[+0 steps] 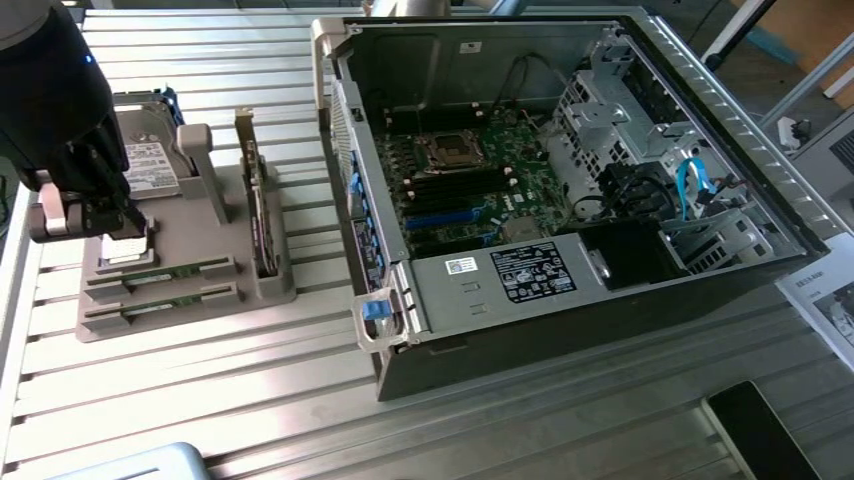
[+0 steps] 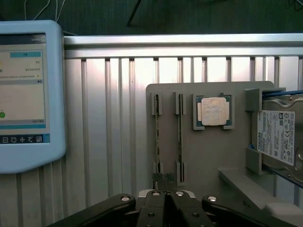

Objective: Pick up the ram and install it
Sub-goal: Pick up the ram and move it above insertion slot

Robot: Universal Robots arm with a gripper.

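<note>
End effector (image 2: 164,183) closed, well above ram (image 2: 157,137)

You work at a bench (image 1: 200,400) of ribbed silver metal slats, with bright light glaring off its ridges. A pale blue touchscreen tablet (image 2: 28,94) lies near one edge. Beyond the bench's edge rail (image 2: 189,40) the room is dark, with thin cables (image 2: 47,9) hanging there. A brown board (image 1: 801,30) stands at the exterior view's upper right.

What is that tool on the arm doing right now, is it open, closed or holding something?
Tool: closed, holding nothing, poised over the grey plastic parts tray.
</note>
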